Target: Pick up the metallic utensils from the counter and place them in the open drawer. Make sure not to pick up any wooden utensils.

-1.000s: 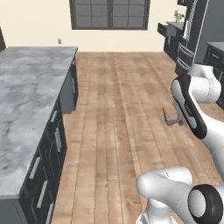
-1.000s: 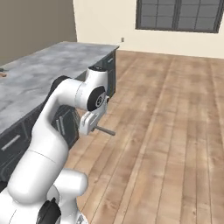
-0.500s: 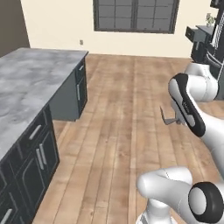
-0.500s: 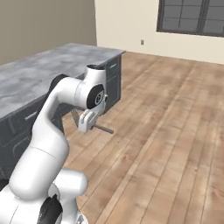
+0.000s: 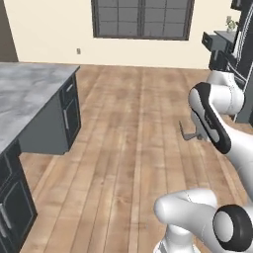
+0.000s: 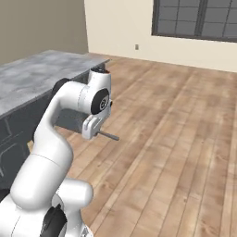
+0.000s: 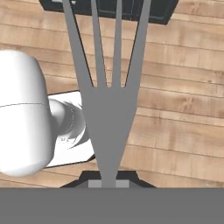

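The whole scene is sliding past as the base drives: the counter (image 5: pixel 29 94) is drifting further left. The gripper (image 6: pixel 98 134) is staying clamped on the fork (image 7: pixel 108 109), carrying it above the floorboards.

base cams rear, hand cam close on fork (image 7: pixel 107 109)

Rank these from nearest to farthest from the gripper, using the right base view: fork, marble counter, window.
1. Fork: held in the gripper, sticking out to its right.
2. Marble counter: left of the arm.
3. Window: far wall, upper right.
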